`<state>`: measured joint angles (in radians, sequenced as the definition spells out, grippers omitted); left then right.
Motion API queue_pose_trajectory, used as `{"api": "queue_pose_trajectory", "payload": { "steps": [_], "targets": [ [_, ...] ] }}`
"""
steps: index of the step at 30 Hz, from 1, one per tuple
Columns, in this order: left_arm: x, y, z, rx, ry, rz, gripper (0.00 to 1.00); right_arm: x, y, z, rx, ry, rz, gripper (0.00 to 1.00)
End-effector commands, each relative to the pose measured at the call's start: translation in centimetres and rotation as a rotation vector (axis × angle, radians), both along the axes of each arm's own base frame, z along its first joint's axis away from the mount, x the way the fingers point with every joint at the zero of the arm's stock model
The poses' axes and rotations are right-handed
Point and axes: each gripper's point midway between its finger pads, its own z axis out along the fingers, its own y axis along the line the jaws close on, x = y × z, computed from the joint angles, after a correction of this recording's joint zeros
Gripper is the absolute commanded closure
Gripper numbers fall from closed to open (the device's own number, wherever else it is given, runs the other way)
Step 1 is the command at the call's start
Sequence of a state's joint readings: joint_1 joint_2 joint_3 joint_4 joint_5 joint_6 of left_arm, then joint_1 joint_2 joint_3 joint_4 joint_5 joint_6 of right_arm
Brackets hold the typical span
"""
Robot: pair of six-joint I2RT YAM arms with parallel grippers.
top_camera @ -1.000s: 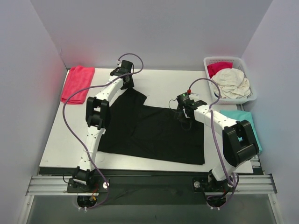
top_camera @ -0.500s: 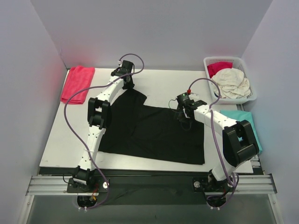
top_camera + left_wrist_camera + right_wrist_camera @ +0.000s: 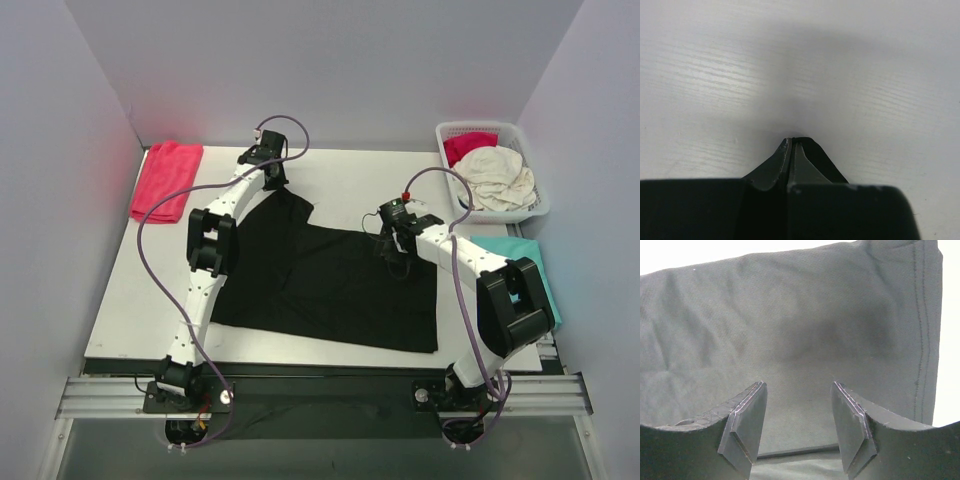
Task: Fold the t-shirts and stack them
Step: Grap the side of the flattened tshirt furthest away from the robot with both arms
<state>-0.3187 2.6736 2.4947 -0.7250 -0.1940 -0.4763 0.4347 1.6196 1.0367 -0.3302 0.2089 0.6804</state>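
Shows the black t-shirt [image 3: 330, 280] spread flat across the middle of the table [image 3: 360, 175], with the left gripper [image 3: 274, 184] down at its far left corner, fingers [image 3: 785, 155] pressed together just above the tabletop; cannot tell about any cloth pinched between them. Finds the right gripper [image 3: 797, 390] low over the shirt's far right part, jaws apart, dark cloth beneath and nothing held. Also shows a red cloth [image 3: 165, 180] at the far left edge and a teal cloth [image 3: 522, 252] at the right edge, both apart from the grippers.
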Motion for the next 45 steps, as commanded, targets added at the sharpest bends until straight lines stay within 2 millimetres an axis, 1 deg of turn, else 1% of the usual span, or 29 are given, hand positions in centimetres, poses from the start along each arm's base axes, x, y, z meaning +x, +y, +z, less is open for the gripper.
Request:
{"api": "queue_pose_trajectory", "payload": {
  "steps": [1,3,4,6,7,9,10,11,13,18,19,22,24,25,27,30,35,38,41,42,45],
  "targets": [
    [1.7,-0.7,4.3,-0.057,-0.119,-0.03,1.0,0.8,-1.8,1.0,-0.047,-0.01,-0.067,0.46],
    [2.0,-0.9,5.2,-0.074,-0.149,-0.029,1.0,1.1,-2.6,1.1,-0.054,-0.014,-0.092,0.46],
    [2.1,-1.0,6.1,-0.08,-0.165,-0.029,1.0,1.3,-3.4,1.0,-0.062,-0.011,-0.114,0.46],
    [2.2,-1.1,6.6,-0.087,-0.178,-0.026,1.0,1.6,-4.2,1.2,-0.066,-0.012,-0.138,0.46],
    [2.2,-1.1,7.3,-0.09,-0.188,-0.026,1.0,1.8,-5.1,1.1,-0.069,-0.007,-0.163,0.46],
    [2.0,-1.1,7.3,-0.089,-0.187,-0.027,1.0,2.2,-5.9,1.0,-0.075,-0.005,-0.186,0.46],
    [2.0,-1.1,7.9,-0.091,-0.196,-0.026,1.0,2.2,-6.3,0.6,-0.077,0.009,-0.198,0.46],
    [1.8,-1.1,8.0,-0.09,-0.196,-0.026,1.0,2.3,-7.1,0.4,-0.077,0.018,-0.221,0.46],
    [1.5,-0.9,8.3,-0.085,-0.196,-0.024,1.0,2.5,-7.7,-0.2,-0.079,0.04,-0.238,0.46],
    [1.1,-0.8,8.9,-0.089,-0.208,-0.024,1.0,3.3,-10.0,-1.1,-0.092,0.075,-0.299,0.47],
    [1.0,-0.8,9.0,-0.088,-0.208,-0.025,1.0,4.0,-10.2,-1.1,-0.096,0.07,-0.307,0.47],
    [0.8,-0.9,9.3,-0.089,-0.21,-0.031,1.0,4.8,-11.4,-1.3,-0.126,0.071,-0.32,0.48],
    [0.7,-1.0,9.2,-0.089,-0.207,-0.033,1.0,5.8,-11.8,-0.9,-0.132,0.062,-0.318,0.48],
    [0.7,-1.0,9.3,-0.089,-0.208,-0.034,1.0,5.9,-12.1,-1.2,-0.139,0.073,-0.32,0.48],
    [0.6,-0.9,9.1,-0.085,-0.203,-0.036,1.0,6.3,-12.3,-1.3,-0.138,0.075,-0.326,0.48],
    [0.5,-0.8,8.9,-0.079,-0.198,-0.036,1.0,6.3,-12.7,-1.9,-0.129,0.094,-0.337,0.48],
    [0.4,-0.6,9.0,-0.074,-0.198,-0.035,1.0,5.4,-12.8,-3.5,-0.097,0.151,-0.356,0.48],
    [0.3,-0.6,9.3,-0.074,-0.202,-0.034,1.0,5.1,-12.7,-4.1,-0.082,0.17,-0.366,0.51],
    [0.3,-0.5,9.4,-0.073,-0.202,-0.033,1.0,4.9,-12.8,-4.7,-0.075,0.193,-0.371,0.58],
    [0.3,-0.5,9.6,-0.073,-0.206,-0.034,1.0,4.9,-12.9,-4.8,-0.072,0.196,-0.372,0.62],
    [0.3,-0.5,9.7,-0.073,-0.208,-0.035,1.0,4.9,-13.3,-5.2,-0.069,0.205,-0.381,0.66]
  ]
}}
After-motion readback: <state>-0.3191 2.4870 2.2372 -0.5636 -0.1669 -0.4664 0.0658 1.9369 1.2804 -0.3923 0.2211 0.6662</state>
